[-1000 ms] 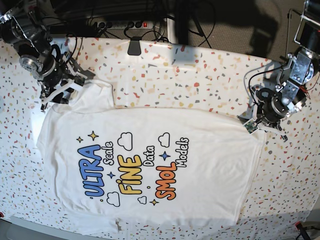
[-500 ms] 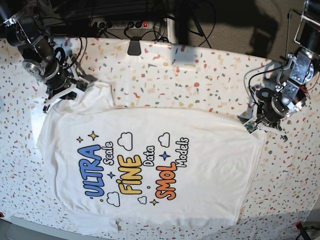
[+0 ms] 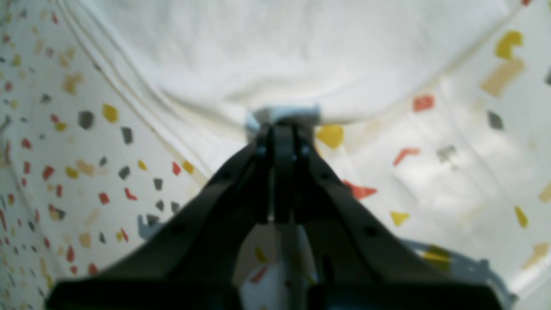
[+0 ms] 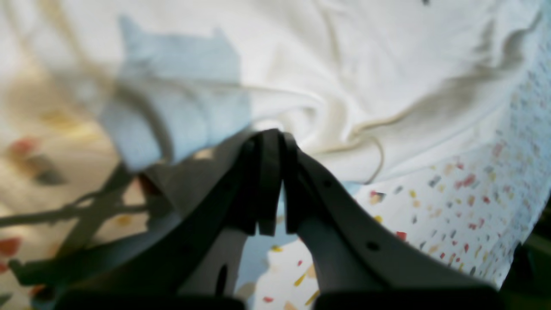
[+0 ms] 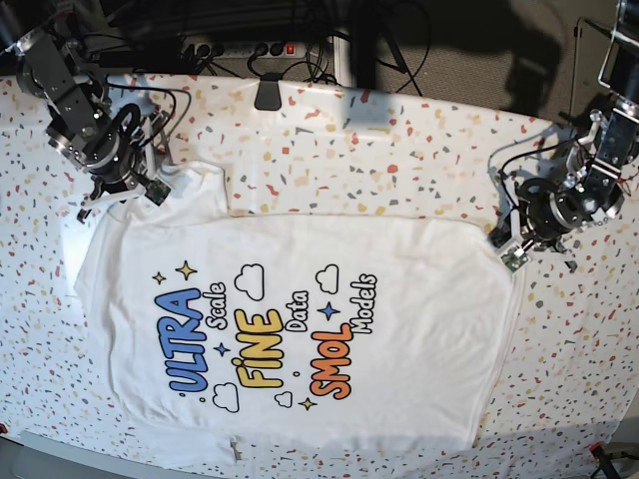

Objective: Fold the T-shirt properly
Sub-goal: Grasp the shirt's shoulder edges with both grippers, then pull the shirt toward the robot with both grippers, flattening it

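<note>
A white tablecloth [image 5: 399, 150] speckled with red, yellow, orange and grey chips covers the table. At its far edge a black clamp-like piece [image 5: 268, 94] sits on the cloth. Behind the table lies a power strip [image 5: 245, 47] with a red switch, among black cables [image 5: 329, 40]; the dim background hides what may be further equipment.

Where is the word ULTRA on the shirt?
In the base view, the blue ULTRA sits on the left part of the T-shirt, just left of the yellow FINE, on the speckled tablecloth.
</note>
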Action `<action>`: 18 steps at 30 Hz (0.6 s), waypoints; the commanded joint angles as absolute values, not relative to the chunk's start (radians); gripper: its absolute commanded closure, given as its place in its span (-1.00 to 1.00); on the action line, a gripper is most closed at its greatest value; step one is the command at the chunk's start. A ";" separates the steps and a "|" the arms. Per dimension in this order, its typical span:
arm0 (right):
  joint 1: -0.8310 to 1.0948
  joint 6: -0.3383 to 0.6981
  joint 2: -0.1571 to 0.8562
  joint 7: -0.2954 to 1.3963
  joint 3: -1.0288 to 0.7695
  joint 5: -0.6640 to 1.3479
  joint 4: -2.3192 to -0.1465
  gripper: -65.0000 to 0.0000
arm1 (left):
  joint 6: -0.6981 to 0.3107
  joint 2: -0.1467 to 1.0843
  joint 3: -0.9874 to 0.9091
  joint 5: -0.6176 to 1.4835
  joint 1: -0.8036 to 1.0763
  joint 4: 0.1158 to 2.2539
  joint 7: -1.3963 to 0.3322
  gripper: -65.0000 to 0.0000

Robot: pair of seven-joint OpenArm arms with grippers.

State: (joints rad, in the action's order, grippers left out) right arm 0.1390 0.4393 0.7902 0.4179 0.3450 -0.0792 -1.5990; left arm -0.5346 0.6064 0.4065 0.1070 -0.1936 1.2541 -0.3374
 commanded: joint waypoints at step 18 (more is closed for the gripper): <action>0.672 0.443 0.772 0.446 -0.148 -0.068 -1.956 1.00 | -0.183 0.687 0.295 0.105 0.119 1.673 -0.448 1.00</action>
State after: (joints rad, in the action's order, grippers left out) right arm 0.6739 0.4507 0.7570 0.4595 -0.1406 -0.0727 -1.9373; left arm -0.1909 0.6678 0.3058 0.1043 0.1318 1.6569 -0.4648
